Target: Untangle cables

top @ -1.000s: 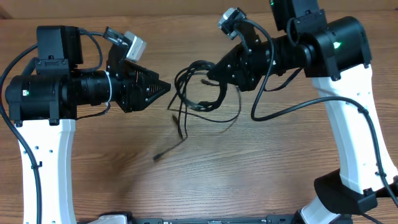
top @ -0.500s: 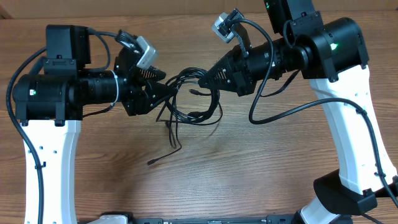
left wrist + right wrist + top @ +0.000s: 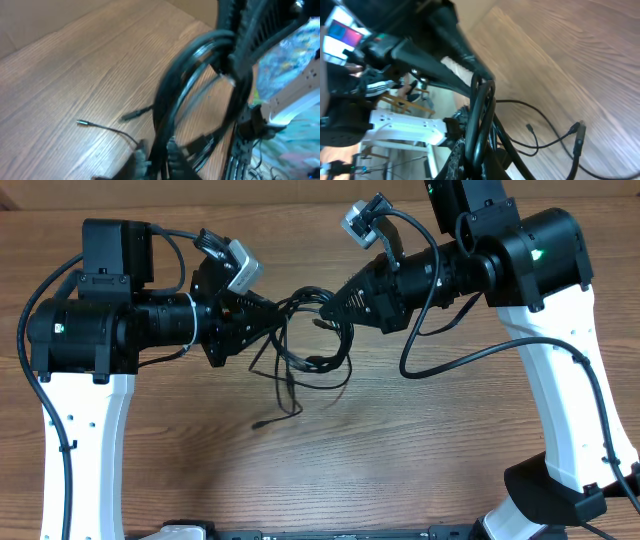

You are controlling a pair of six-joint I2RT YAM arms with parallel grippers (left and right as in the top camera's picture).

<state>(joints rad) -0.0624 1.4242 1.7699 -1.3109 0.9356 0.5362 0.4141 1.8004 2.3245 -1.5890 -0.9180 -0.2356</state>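
The cables [image 3: 312, 340] are a bundle of thin black looped wires held up between the two arms over the wooden table, with loose plug ends hanging above the wood [image 3: 263, 422]. My left gripper [image 3: 274, 322] is shut on strands at the bundle's left side; the left wrist view shows the loops [image 3: 200, 75] running between its fingers [image 3: 157, 157]. My right gripper [image 3: 332, 302] is shut on the bundle's upper right; the right wrist view shows the loops [image 3: 482, 115] passing through its jaws [image 3: 482, 160]. Loose plug ends [image 3: 577, 130] hang over the table.
The wooden table [image 3: 400, 450] spreads below the bundle. The arms' white bases stand at the left [image 3: 85, 450] and right [image 3: 560, 420]. Thicker black arm cables loop beside the right arm [image 3: 440, 360].
My left gripper has moved right and closed onto the bundle's left side. The right gripper has lifted and shifted slightly left with the bundle. The trailing plug end has swung a little above the table.
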